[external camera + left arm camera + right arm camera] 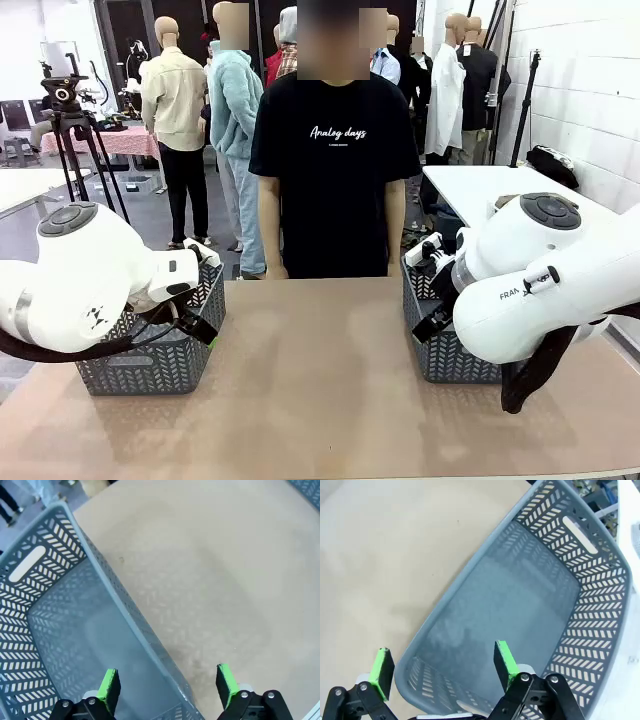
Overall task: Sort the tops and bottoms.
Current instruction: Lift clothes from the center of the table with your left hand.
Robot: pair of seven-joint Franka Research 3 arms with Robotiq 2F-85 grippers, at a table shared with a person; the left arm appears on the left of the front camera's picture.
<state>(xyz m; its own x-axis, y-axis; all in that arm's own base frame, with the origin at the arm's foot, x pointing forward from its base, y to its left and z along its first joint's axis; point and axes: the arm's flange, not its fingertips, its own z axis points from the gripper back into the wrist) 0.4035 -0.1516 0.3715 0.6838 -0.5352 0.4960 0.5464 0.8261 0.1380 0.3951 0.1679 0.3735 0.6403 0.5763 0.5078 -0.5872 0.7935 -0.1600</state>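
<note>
No tops or bottoms are in view on the table (320, 390). My left gripper (167, 685) hangs open, straddling the inner long rim of the left grey basket (55, 630), one green pad over the basket's bare floor and the other over the tabletop. My right gripper (442, 665) is open too, straddling the inner long rim of the right grey basket (520, 605), which holds nothing. In the front view both white arms are folded low beside their baskets (150, 365) (450, 355).
A person in a black printed T-shirt (335, 170) stands at the far edge of the table, arms down at the sides. A white table (480, 185) stands behind on the right, and a tripod (70, 120) behind on the left.
</note>
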